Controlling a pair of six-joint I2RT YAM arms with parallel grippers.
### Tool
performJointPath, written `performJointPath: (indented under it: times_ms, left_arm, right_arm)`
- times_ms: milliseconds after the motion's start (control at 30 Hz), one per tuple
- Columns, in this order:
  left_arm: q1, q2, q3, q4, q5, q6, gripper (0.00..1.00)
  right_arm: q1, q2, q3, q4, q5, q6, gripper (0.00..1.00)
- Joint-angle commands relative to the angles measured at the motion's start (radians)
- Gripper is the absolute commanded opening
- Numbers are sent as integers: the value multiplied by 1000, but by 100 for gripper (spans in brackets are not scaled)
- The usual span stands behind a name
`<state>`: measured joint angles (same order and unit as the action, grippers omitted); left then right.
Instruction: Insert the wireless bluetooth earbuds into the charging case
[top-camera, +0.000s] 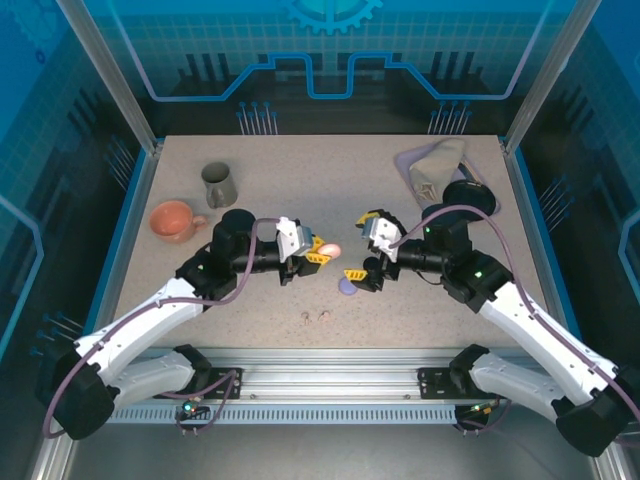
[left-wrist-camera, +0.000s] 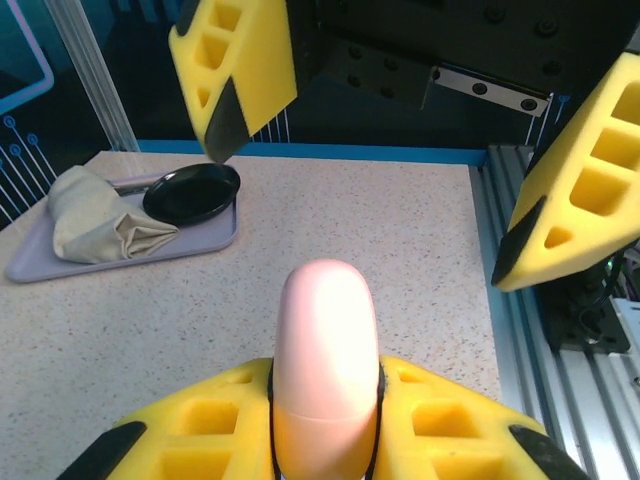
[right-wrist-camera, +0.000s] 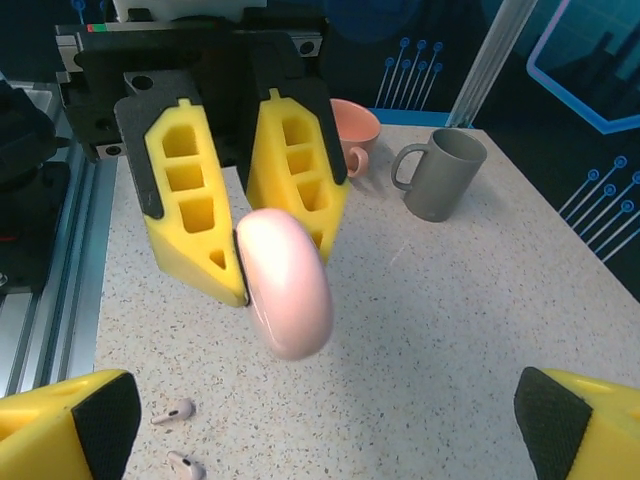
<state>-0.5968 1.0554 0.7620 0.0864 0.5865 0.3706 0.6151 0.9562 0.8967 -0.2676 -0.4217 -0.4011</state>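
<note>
The left gripper (top-camera: 318, 250) clamps the pink charging case (right-wrist-camera: 285, 285) on edge, presenting it to the wide-open right gripper (top-camera: 365, 247) opposite, probably for opening; two beige earbuds (right-wrist-camera: 172, 410) lie below, uninserted.

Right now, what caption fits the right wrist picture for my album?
Left gripper holds the pink case while two small earbuds lie on the table nearby.
</note>
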Motion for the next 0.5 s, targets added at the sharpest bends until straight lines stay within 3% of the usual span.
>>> performJointPath:
  times_ms: [0, 167, 467]
  left_arm:
    - [-8, -22, 7, -17, -5, 72, 0]
    - [-11, -23, 9, -31, -4, 77, 0]
    - [-14, -38, 13, -35, -12, 92, 0]
  right_arm:
    - [23, 24, 40, 27, 43, -61, 94]
    - [30, 66, 76, 28, 43, -73, 83]
    - [33, 111, 113, -109, -74, -157, 64]
